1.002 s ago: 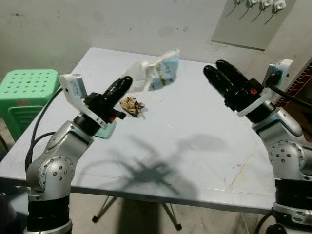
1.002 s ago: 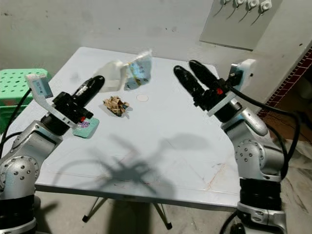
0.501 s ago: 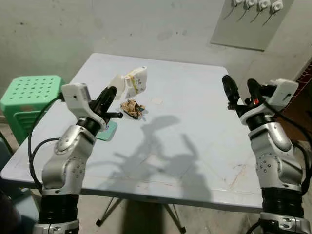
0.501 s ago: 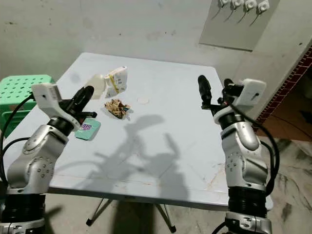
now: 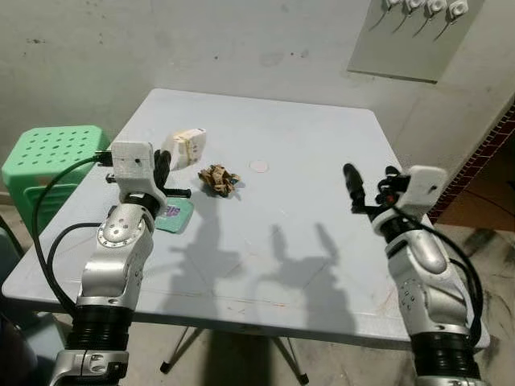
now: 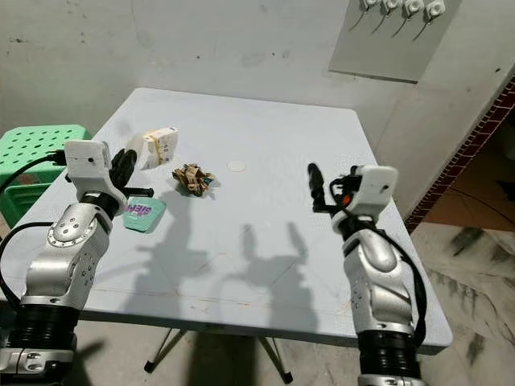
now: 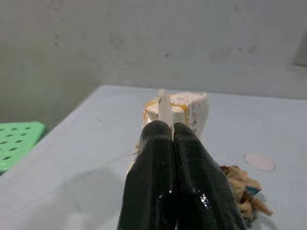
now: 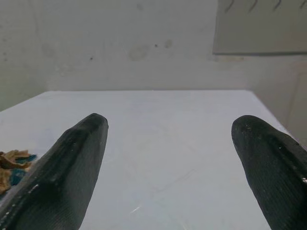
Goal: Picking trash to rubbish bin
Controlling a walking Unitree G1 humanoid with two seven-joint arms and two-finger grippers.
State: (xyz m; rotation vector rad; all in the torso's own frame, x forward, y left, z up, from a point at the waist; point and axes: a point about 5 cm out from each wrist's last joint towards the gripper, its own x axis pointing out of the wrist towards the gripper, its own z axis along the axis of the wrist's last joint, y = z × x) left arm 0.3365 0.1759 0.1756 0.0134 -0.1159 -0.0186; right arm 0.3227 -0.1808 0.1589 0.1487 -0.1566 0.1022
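Grey-white and square, the folding table (image 5: pixel 306 241) stands against a stained plaster wall, with a green perforated plastic stool (image 5: pixel 44 157) off its left side and a pale board (image 5: pixel 418 40) hung on the wall at the far right.

On the left half of the table, the left gripper (image 7: pixel 167 128) is raised above the surface with its two black fingers pressed together on a thin edge of a crumpled white carton (image 5: pixel 187 147) with yellow print. The carton hangs off the fingertips, towards the far side of the table. Just beneath that arm, a small teal packet (image 5: pixel 175 215) lies flat on the table near the left edge. To its right and a little farther away sits a brown crumpled wad (image 5: pixel 218 179) of wrapper scraps, apart from the carton. Farther right, a small pale round disc (image 5: pixel 258 166) rests near the middle of the table.

The right gripper (image 8: pixel 172 143) is held up over the right side of the table, well apart from all the trash, its two fingers spread wide with bare tabletop between them. Shadows of both arms fall across the near part of the table.
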